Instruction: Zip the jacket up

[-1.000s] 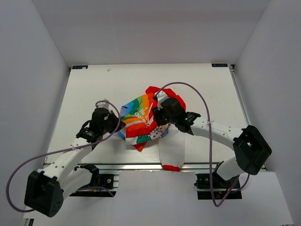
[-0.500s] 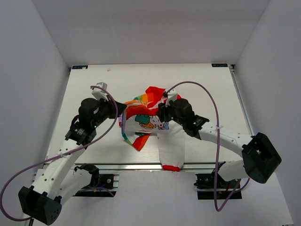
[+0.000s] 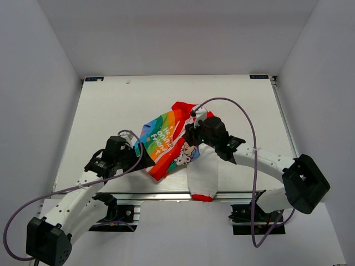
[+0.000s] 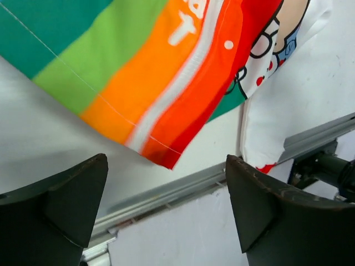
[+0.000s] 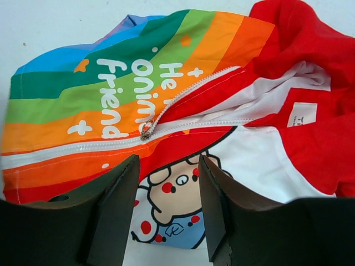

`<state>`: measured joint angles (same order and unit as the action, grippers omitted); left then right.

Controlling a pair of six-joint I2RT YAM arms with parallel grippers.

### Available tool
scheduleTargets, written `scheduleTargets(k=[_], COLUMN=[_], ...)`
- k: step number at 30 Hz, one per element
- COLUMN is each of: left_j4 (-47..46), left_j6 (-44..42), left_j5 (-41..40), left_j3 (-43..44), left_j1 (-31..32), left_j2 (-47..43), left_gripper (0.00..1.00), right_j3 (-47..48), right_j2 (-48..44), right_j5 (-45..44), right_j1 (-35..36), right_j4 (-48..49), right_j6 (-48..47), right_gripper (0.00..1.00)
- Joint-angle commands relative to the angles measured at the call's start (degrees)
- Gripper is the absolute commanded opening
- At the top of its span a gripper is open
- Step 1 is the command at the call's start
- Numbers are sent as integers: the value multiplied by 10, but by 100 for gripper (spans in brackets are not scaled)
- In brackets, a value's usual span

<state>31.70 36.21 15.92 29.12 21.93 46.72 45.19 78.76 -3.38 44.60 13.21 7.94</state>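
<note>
1. The small white fabric jacket, with its rainbow-striped hem, red hood lining and cartoon print, lies crumpled mid-way across the white desk, toward the near edge. One white sleeve with a red cuff droops over that edge.
2. Half a second ago the left claw had the hem pinched and pulled up. Now the hem is loose again, and the left claw stands wide open just off the hem's near corner, holding nothing.
3. The right claw hovers partly open over the chest, pinching nothing that shows. The small metal zipper slider lies just beyond its fingers.
4. The teeth are joined only across the hem; above the slider they part. With the hem released, nothing anchors the bottom, so I judge a fresh hold is needed there before the slider is pulled.
</note>
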Motion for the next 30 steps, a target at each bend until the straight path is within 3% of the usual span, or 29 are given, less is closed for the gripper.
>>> scheduleTargets(k=[1,5,8,15,19,24,30], left_j4=[37,63,38,32,14,31,-16], left_j6=[-2,-50,-73,-104,-131,-119,-119], left_j5=[5,-35,-51,-203,-233,-310,-276], left_j3=[59,124,161,273,286,306,318], left_j1=[1,1,10,152,176,179,179], left_j2=[-17,1,77,310,387,463,500], left_gripper=[98,98,98,98,98,89,78], right_j3=[2,-3,1,6,4,-1,-4], right_j2=[0,-3,5,17,18,11,14], right_j5=[21,25,25,29,63,98,125], right_j1=[-1,-1,-5,-24,-44,-71,-74], right_j4=[3,-3,-11,-30,-35,-38,-35], right_j6=[-26,-43,-43,-36,-27,-15,-14], right_gripper=[52,52,53,52,52,50,50])
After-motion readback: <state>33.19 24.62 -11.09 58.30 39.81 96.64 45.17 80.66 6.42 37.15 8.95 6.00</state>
